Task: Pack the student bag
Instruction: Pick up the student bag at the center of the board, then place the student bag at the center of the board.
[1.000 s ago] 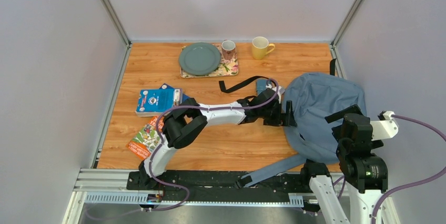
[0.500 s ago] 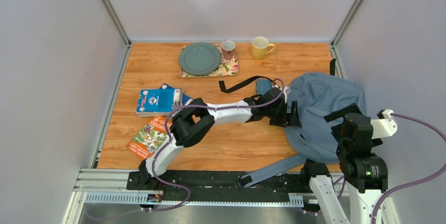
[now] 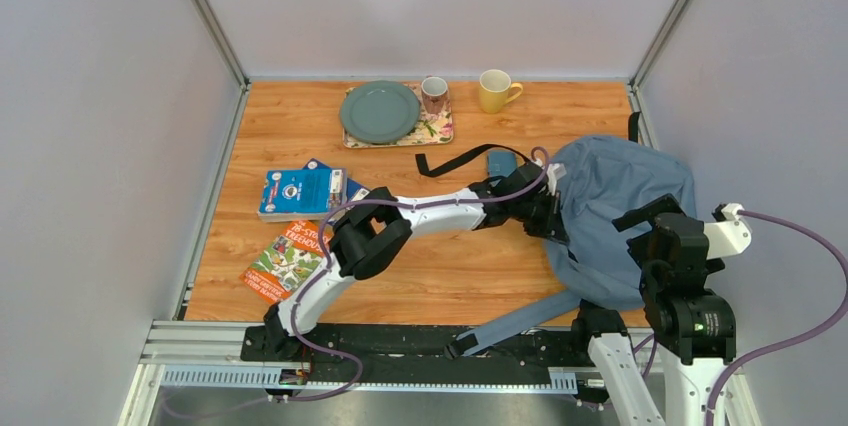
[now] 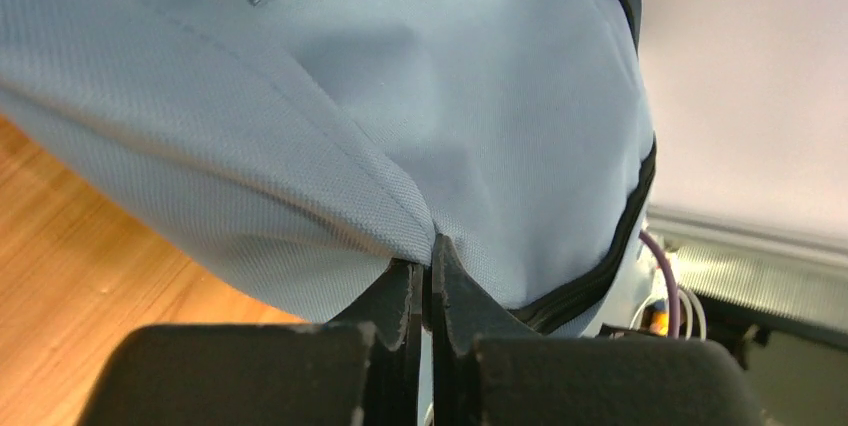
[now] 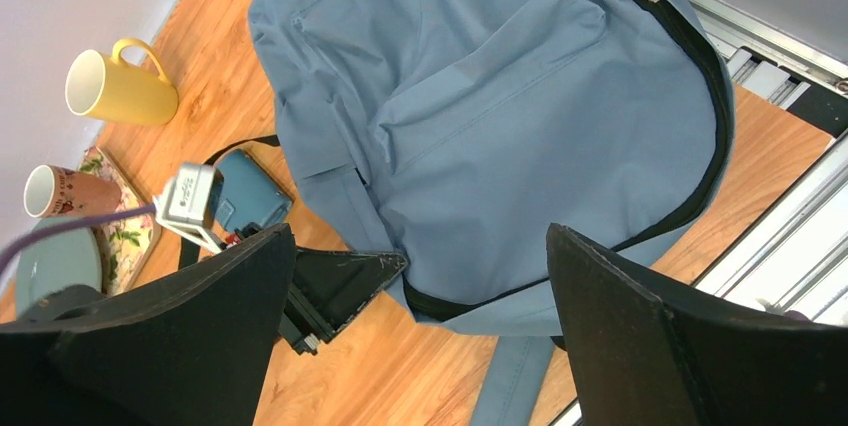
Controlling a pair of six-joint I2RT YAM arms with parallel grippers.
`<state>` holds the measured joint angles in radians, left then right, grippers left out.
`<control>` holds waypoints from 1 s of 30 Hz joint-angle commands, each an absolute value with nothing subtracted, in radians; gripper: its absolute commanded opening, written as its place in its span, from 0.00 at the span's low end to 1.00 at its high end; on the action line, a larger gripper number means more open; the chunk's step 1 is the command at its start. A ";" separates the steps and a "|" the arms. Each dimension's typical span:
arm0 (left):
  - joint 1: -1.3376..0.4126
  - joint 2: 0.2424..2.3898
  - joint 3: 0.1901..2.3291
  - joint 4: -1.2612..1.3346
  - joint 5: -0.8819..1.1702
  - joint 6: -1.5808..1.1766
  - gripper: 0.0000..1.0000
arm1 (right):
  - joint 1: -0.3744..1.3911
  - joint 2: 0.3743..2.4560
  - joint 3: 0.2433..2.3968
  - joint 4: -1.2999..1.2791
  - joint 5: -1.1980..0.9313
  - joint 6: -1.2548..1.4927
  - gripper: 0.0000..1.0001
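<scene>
At the left edge of the student bag [image 3: 620, 181], slumped flat on the right half of the table: left gripper [image 4: 428, 258] clamped on a pinch of grey-blue fabric just above the black zipper trim. Stood wide open 1 second ago, short of the cloth; pushed in since and snapped together. Means a first hold on the bag, probably for lifting or tugging the fabric to get at the opening. Nothing packed yet, judging by the books [image 3: 300, 196] lying well apart on the left of the table. Right gripper [image 5: 417, 236] spread wide, hovering above the bag, holding nothing. Seen from the left wrist only: the fold itself, drawn up into a ridge between the closed jaws, hidden behind the wrist in the top view. Seen from the right wrist: the front pocket, the zipper pull at the far corner, and the teal case [image 5: 245, 201] just beside the bag's edge, with the yellow mug [image 5: 118, 86] farther off. Given by the top view alone: both arms together with the books.
</scene>
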<state>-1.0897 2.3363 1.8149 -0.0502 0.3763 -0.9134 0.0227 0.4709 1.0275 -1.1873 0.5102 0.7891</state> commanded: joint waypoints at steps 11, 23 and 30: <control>-0.890 2.013 1.867 -0.218 0.802 -0.569 0.00 | 0.018 0.446 1.135 -1.147 0.428 0.693 0.98; -0.595 1.855 1.811 -0.311 1.161 -0.564 0.00 | 0.015 0.463 0.939 -1.014 0.143 0.701 0.93; -0.635 1.689 1.631 0.150 1.085 -0.966 0.00 | 0.018 0.474 0.879 -0.992 0.156 0.677 0.95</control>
